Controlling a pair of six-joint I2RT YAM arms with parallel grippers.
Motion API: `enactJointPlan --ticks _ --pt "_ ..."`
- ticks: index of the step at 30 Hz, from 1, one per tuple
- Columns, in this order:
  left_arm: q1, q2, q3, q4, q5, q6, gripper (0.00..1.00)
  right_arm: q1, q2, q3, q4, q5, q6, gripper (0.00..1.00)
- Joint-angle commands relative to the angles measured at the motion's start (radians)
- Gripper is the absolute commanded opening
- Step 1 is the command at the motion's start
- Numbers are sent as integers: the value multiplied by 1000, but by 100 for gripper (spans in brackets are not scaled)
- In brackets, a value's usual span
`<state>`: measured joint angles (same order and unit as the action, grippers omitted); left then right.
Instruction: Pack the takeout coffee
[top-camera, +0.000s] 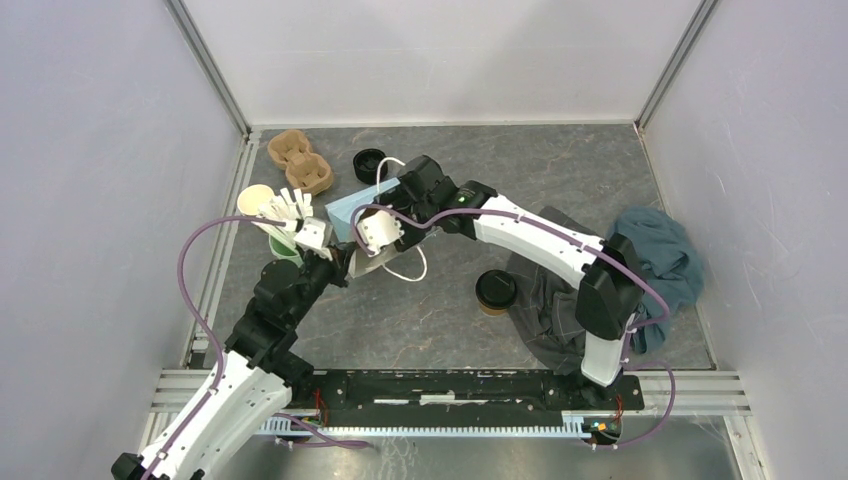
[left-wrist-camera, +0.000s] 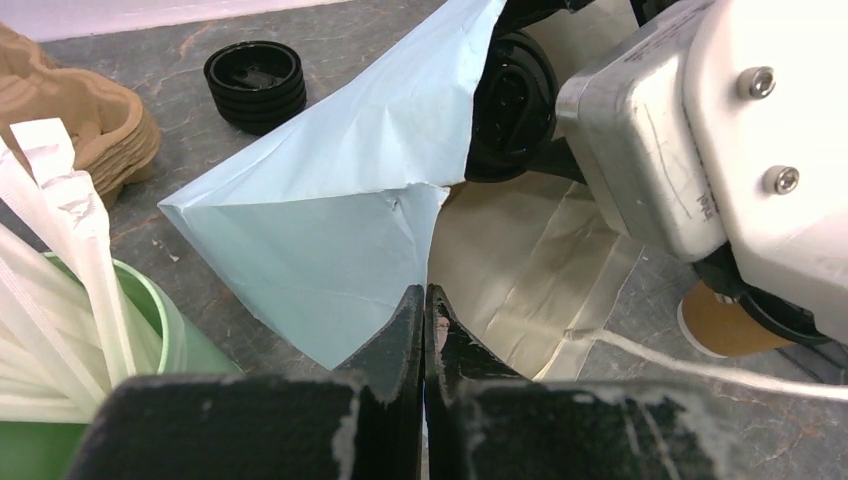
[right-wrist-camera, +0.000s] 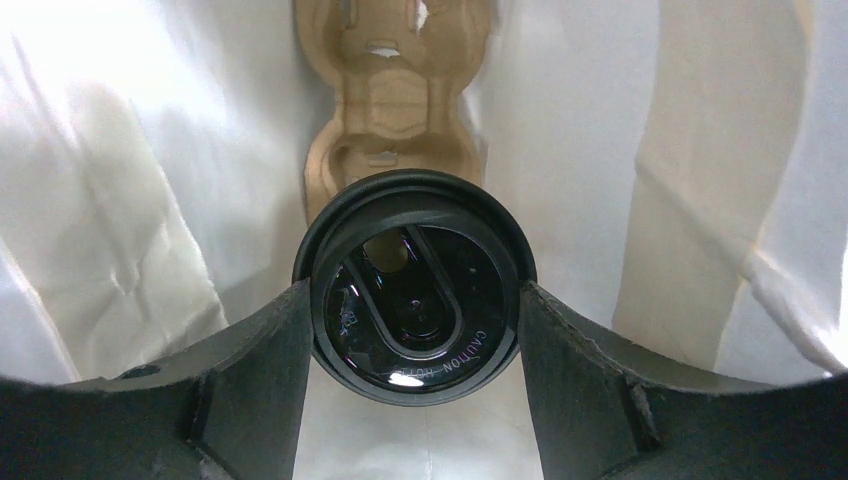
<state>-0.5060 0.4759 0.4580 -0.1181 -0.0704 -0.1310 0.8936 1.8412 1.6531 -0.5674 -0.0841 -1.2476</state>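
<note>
One takeout coffee (right-wrist-camera: 415, 285), a cup seen from above by its black sip lid, sits between the fingers of my right gripper (right-wrist-camera: 415, 292), which is shut on it inside the pale blue paper bag (top-camera: 345, 212). A brown cup carrier (right-wrist-camera: 390, 100) lies at the bag's bottom, just beyond the cup. My left gripper (left-wrist-camera: 425, 297) is shut on the bag's (left-wrist-camera: 320, 200) rim, holding its mouth open. The other takeout coffee (top-camera: 495, 291) stands on the table to the right, also visible as a brown cup (left-wrist-camera: 730, 325) in the left wrist view.
A stack of brown carriers (top-camera: 300, 160) and a stack of loose black lids (top-camera: 370, 163) lie behind the bag. A green cup of white sticks (top-camera: 280, 225) stands at the left. Grey cloth (top-camera: 550, 300) and blue cloth (top-camera: 660, 255) lie at the right.
</note>
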Motion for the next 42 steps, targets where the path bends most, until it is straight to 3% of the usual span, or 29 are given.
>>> enactJointPlan --ticks 1,7,12,15,19,30,42 --pt "1 22 46 35 32 100 2 10 -9 16 -25 -32 7 0" --pt "1 53 58 69 -52 41 2 75 -93 -78 -68 27 53 0" --pt "1 65 63 68 -68 3 2 155 -143 -100 -82 77 183 0" --pt "1 57 57 57 -49 -18 2 166 -162 -126 -32 113 249 0" --pt "1 37 39 44 -33 -59 2 153 -159 -152 74 205 209 0" --pt "1 -11 14 22 -10 -109 2 34 -120 -89 62 9 56 0" --pt "1 -16 10 26 7 -114 2 6 -16 12 6 -74 -18 0"
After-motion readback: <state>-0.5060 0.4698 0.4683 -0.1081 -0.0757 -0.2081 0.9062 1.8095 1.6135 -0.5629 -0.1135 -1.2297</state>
